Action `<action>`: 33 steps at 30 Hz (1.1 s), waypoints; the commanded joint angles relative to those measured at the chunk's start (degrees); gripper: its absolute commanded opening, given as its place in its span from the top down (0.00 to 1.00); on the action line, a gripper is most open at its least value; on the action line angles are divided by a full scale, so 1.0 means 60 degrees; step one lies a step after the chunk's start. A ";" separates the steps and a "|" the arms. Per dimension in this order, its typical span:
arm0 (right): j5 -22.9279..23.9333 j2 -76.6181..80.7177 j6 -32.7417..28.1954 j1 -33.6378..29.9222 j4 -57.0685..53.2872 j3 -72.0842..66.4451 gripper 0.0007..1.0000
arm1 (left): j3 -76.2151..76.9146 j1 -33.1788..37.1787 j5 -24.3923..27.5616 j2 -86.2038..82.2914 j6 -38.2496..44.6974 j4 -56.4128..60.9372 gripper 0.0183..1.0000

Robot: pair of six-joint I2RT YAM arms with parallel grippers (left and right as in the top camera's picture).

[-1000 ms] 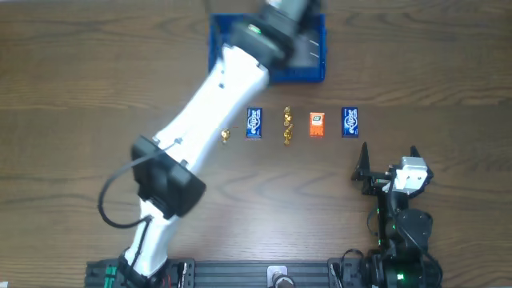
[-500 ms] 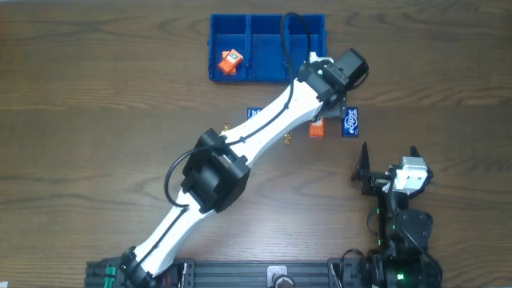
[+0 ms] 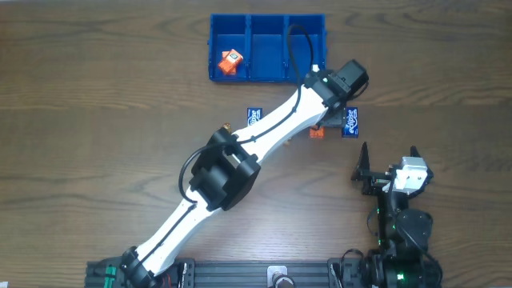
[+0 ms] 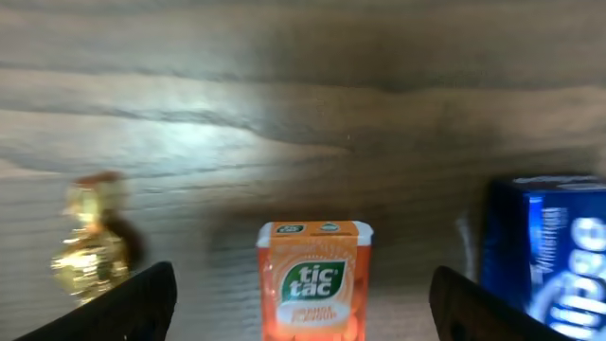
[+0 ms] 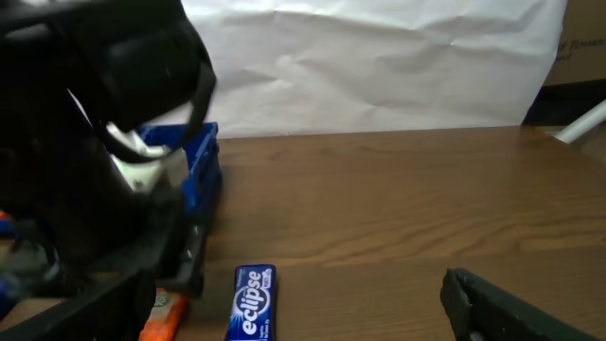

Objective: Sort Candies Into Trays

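Currently your left gripper [image 4: 308, 313] stands spread wide, fingers [image 4: 133, 308] either side of the orange mint box [image 4: 315, 279], apparently not touching it, just right of frame centre. Your right gripper [image 3: 388, 158] rests likewise parted at lower right.

Dark wooden table [image 3: 80, 96] with three-bin blue tray [image 3: 264, 78], orange mint box [image 4: 314, 279], two blue gum packs [image 3: 350, 122], gold-wrapped candy [image 4: 93, 242].
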 commanded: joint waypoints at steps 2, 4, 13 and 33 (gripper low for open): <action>0.0022 -0.0069 -0.0040 0.0066 -0.0051 -0.0007 0.00 | 0.0055 -0.0062 0.0521 0.0375 0.0259 -0.0036 0.15; 0.0022 -0.0069 -0.0044 0.0066 -0.0051 -0.0007 0.00 | 0.0055 -0.0069 0.0532 0.0375 0.0259 -0.0040 0.15; 0.0022 -0.0069 -0.0040 0.0066 -0.0051 -0.0007 0.00 | 0.0055 -0.0073 0.0521 0.0379 0.0211 -0.0127 0.21; 0.0022 -0.0069 -0.0044 0.0066 -0.0051 -0.0007 0.00 | 0.0051 -0.0080 0.0364 0.0379 0.0080 -0.0222 0.62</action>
